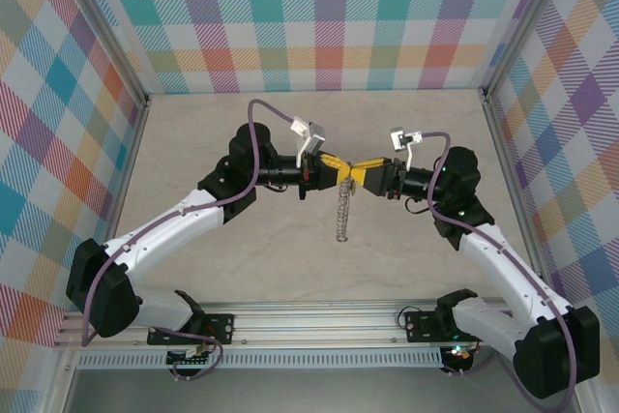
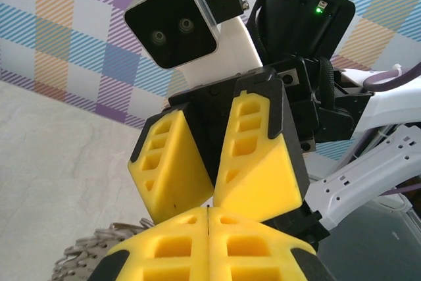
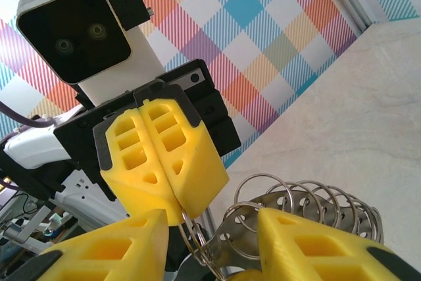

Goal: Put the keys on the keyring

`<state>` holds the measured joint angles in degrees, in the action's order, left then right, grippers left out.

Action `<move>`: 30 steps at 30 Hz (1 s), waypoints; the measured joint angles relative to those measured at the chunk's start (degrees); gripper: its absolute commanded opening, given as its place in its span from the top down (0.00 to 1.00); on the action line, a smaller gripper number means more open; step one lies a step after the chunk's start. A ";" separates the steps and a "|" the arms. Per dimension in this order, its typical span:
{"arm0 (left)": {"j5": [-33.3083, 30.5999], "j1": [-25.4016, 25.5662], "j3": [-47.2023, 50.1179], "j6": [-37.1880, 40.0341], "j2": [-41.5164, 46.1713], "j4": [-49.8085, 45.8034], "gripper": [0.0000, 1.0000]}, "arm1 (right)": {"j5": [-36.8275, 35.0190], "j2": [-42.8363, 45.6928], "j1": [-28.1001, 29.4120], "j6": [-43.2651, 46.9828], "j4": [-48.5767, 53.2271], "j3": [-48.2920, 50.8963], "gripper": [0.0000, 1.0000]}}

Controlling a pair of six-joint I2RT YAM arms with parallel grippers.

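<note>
The keyring (image 1: pixel 341 215) is a string of silvery rings hanging down from where my two grippers meet above the table's middle. My left gripper (image 1: pixel 344 171) is shut on its top ring, with the yellow fingers pressed together (image 2: pixel 208 218) and the wire pinched at their tip (image 3: pixel 179 210). My right gripper (image 1: pixel 358 173) faces it tip to tip and is open (image 3: pixel 212 222), its fingers standing either side of that ring. Further rings on a perforated metal strip (image 3: pixel 309 195) hang down below. A small yellow lump (image 3: pixel 245 276) shows between my right fingers; whether it is the keys I cannot tell.
The beige tabletop (image 1: pixel 229 103) is walled by checked panels (image 1: pixel 329 16) at the back and both sides. A metal rail (image 1: pixel 329 321) carrying the arm bases runs along the near edge. The keyring's lower end (image 2: pixel 85 255) hangs well above the table.
</note>
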<state>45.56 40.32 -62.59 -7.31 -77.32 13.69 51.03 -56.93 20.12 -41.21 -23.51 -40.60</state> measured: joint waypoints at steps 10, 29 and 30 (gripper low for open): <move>-1.33 -0.04 0.00 -0.44 -0.22 -0.04 1.00 | -0.17 0.15 0.50 1.38 -0.90 0.00 1.00; -31.78 -0.33 -8.66 -1.07 4.46 -16.70 0.00 | -16.87 -0.33 0.72 8.74 16.79 -0.02 1.00; -33.75 -0.33 -9.18 -1.27 4.96 -18.01 0.00 | -17.27 -0.59 0.72 8.72 17.14 -0.02 1.00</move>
<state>11.81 39.99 -71.77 -8.58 -72.36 -4.32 33.76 -57.52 20.84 -32.49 -6.37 -40.62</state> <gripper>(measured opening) 0.998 0.067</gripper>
